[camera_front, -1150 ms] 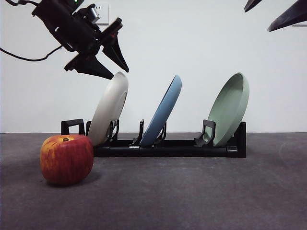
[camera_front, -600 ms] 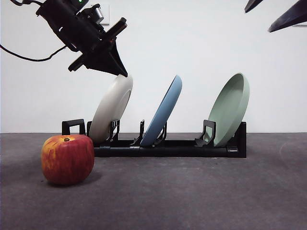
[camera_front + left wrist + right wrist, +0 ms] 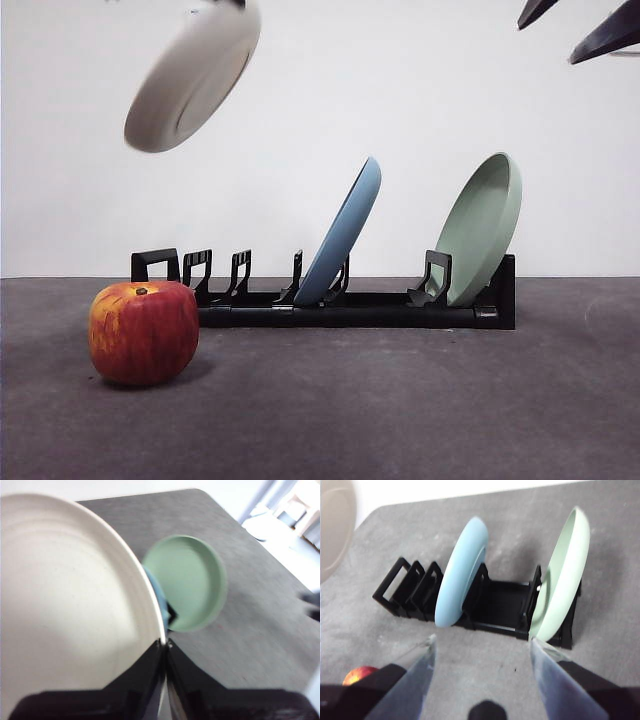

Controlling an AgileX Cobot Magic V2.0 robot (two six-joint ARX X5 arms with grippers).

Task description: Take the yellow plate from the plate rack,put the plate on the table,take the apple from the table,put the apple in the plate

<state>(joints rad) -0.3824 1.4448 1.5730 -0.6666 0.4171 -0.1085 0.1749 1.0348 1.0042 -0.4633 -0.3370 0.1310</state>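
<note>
The yellow plate [image 3: 190, 80], cream and matte, hangs tilted in the air high above the left end of the plate rack [image 3: 330, 305]. My left gripper [image 3: 165, 642] is shut on the plate's rim [image 3: 75, 605]; in the front view that arm is almost wholly above the picture's top edge. The apple [image 3: 143, 333], red with yellow streaks, stands on the table [image 3: 400, 410] in front of the rack's left end. My right gripper [image 3: 482, 640] hovers open and holds nothing, high over the near side of the rack [image 3: 490, 605], and shows as dark tips [image 3: 546, 42] at the front view's top right.
A light blue plate [image 3: 345, 235] leans in the rack's middle slot and a pale green plate [image 3: 482, 230] in its right slot. The rack's left slots hold nothing. The apple [image 3: 360, 675] lies near the table's front left.
The left gripper has lifted the cream plate out of the rack's left slot and carried it up and to the left. Apple, other plates and right arm have not moved.
</note>
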